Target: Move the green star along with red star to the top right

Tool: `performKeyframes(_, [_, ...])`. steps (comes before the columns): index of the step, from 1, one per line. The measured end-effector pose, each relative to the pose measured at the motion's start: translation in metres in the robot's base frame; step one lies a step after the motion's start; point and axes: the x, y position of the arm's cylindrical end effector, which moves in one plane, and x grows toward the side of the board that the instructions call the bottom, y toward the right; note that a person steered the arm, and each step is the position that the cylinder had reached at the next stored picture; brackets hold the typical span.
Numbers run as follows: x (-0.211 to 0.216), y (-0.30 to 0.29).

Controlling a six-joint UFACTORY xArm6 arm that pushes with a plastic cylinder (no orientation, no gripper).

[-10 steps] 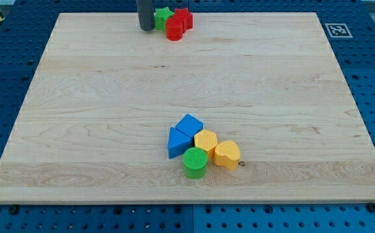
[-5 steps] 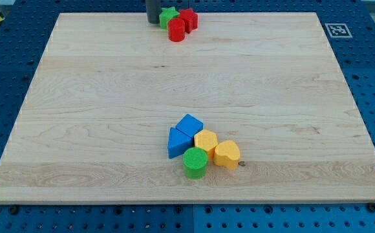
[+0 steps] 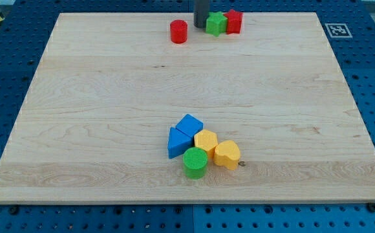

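The green star (image 3: 216, 24) lies at the board's top edge, right of the middle, touching the red star (image 3: 233, 21) on its right. My tip (image 3: 200, 25) is the lower end of the dark rod and stands against the green star's left side. A red cylinder (image 3: 179, 31) stands alone to the left of my tip, apart from the stars.
A cluster sits at the board's lower middle: a blue block (image 3: 189, 124), a blue triangle (image 3: 177, 142), a yellow block (image 3: 205, 140), a yellow heart (image 3: 227, 155) and a green cylinder (image 3: 195, 162). A marker tag (image 3: 337, 30) lies off the top right corner.
My tip has moved to the right along the top edge, pushing the green star and red star to the right. The red cylinder has stayed behind.
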Motion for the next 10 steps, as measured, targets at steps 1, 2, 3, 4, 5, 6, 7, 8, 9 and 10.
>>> performKeyframes(1, [0.0, 0.032])
performKeyframes(2, [0.001, 0.063])
performKeyframes(3, [0.001, 0.09])
performKeyframes(4, [0.007, 0.113])
performKeyframes(5, [0.013, 0.134])
performKeyframes(6, [0.015, 0.154])
performKeyframes(7, [0.015, 0.167])
performKeyframes(8, [0.015, 0.168])
performKeyframes(9, [0.014, 0.165])
performKeyframes(10, [0.016, 0.16])
